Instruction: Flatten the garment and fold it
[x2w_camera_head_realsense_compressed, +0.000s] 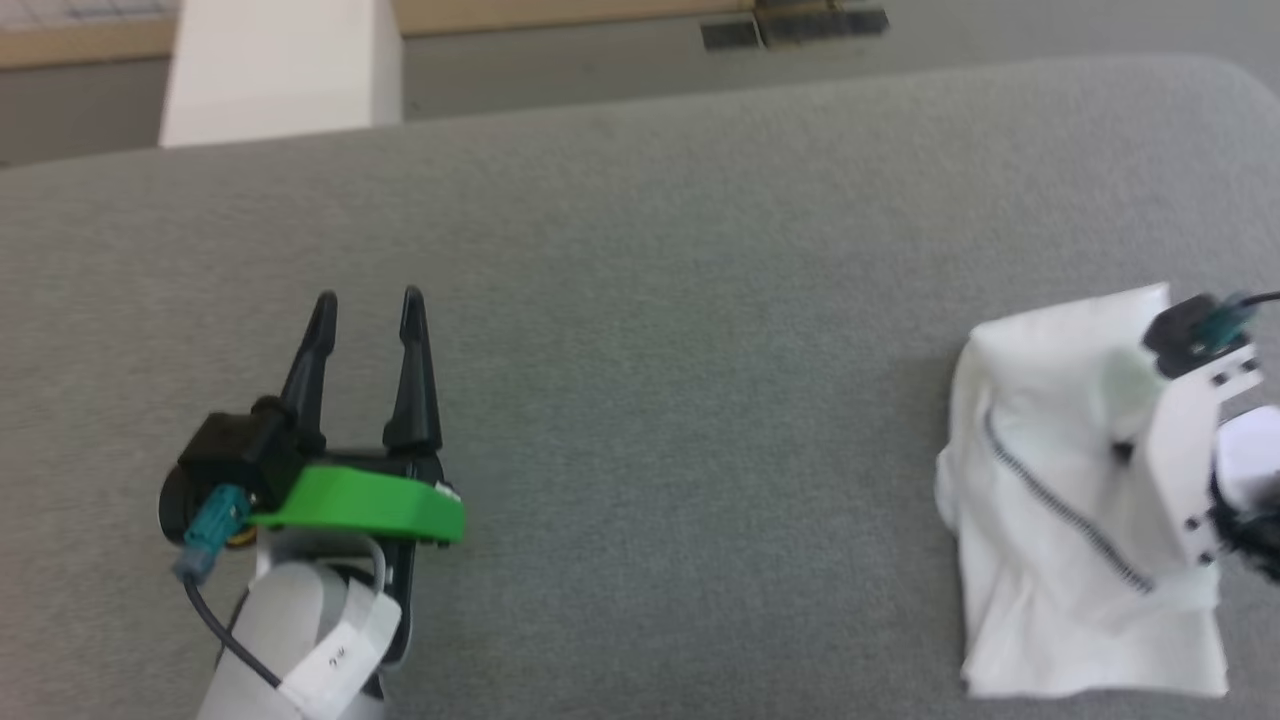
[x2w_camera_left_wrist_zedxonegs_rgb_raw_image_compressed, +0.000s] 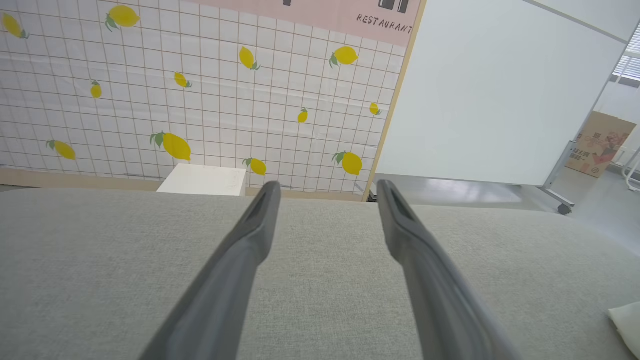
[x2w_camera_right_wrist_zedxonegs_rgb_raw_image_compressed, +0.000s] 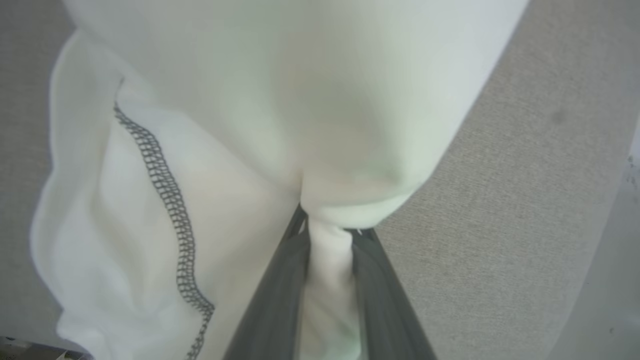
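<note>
White knit garment (x2w_camera_head_realsense_compressed: 1060, 520) lies bunched at the right edge of the grey fabric surface (x2w_camera_head_realsense_compressed: 650, 380), pinched by the right gripper (x2w_camera_right_wrist_zedxonegs_rgb_raw_image_compressed: 327, 227).
Its two dark fingers (x2w_camera_right_wrist_zedxonegs_rgb_raw_image_compressed: 270, 310) are closed on a narrow fold of the cloth, and the rest of the shirt bunches loosely around and beyond them (a grey zigzag seam (x2w_camera_right_wrist_zedxonegs_rgb_raw_image_compressed: 170, 200) runs down its left side). Well apart on the left, the left gripper (x2w_camera_head_realsense_compressed: 368, 298) sits over bare fabric with its jaws spread wide and nothing between them. A white box (x2w_camera_head_realsense_compressed: 280, 70) stands at the far left.

Grey fabric surface (x2w_camera_head_realsense_compressed: 650, 300), white box (x2w_camera_head_realsense_compressed: 280, 65) beyond it, lemon-print wall (x2w_camera_left_wrist_zedxonegs_rgb_raw_image_compressed: 200, 90), whiteboard (x2w_camera_left_wrist_zedxonegs_rgb_raw_image_compressed: 500, 90)
</note>
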